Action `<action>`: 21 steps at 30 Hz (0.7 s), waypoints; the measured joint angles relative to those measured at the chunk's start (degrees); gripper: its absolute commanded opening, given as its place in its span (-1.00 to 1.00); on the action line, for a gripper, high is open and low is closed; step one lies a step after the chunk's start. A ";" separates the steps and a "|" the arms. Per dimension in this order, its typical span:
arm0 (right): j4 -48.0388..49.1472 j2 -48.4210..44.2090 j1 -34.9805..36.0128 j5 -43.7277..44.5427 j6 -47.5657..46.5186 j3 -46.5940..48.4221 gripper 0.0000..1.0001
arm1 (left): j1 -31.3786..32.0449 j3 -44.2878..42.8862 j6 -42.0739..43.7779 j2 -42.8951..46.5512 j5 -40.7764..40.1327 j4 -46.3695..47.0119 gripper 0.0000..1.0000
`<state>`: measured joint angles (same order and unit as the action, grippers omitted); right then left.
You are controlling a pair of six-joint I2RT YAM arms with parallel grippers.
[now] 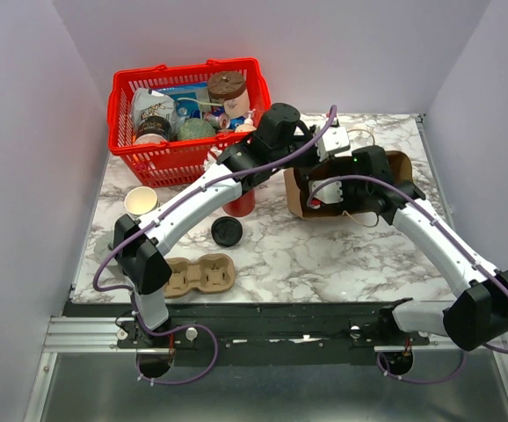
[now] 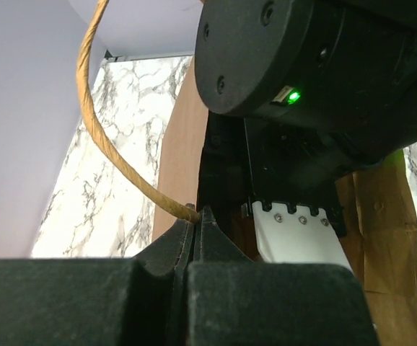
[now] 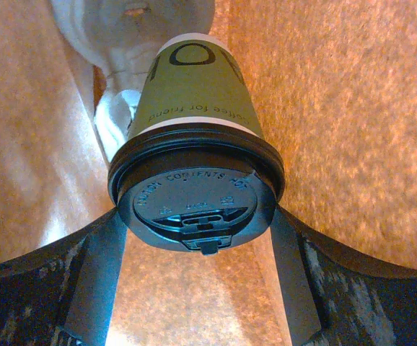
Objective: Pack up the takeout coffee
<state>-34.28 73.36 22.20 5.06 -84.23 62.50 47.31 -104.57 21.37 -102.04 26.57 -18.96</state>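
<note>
The takeout coffee (image 3: 194, 94), a green cup with a pale band and a black lid (image 3: 194, 194), lies lid-first toward the right wrist camera inside the brown paper bag (image 3: 353, 108). My right gripper (image 3: 194, 231) holds it, one finger pressed against each side of the lid. In the top view the bag (image 1: 395, 171) stands on the marble table with my right arm (image 1: 373, 167) reaching into its mouth. My left gripper (image 2: 198, 215) is shut on the bag's twine handle (image 2: 100, 137), holding it up beside the bag's opening (image 2: 180, 158).
A red basket (image 1: 127, 97) of groceries stands at the back left. A lidless cup (image 1: 141, 202), a loose black lid (image 1: 227, 231) and a cardboard cup carrier (image 1: 201, 274) sit near the left arm. A white object (image 3: 122, 29) lies deeper in the bag.
</note>
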 measured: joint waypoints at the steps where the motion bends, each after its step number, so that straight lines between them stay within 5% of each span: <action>1: -0.52 -0.37 0.00 0.00 0.22 -0.02 -0.99 | 0.00 0.00 -0.07 0.00 0.00 0.00 -1.00; 21: -10.25 -5.55 4.48 3.37 14.38 -4.44 -0.99 | 7.08 6.91 -4.39 3.82 -10.82 2.56 -1.00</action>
<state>-44.53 67.81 26.68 8.43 -69.84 58.06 54.39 -97.67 16.97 -98.21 15.75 -16.40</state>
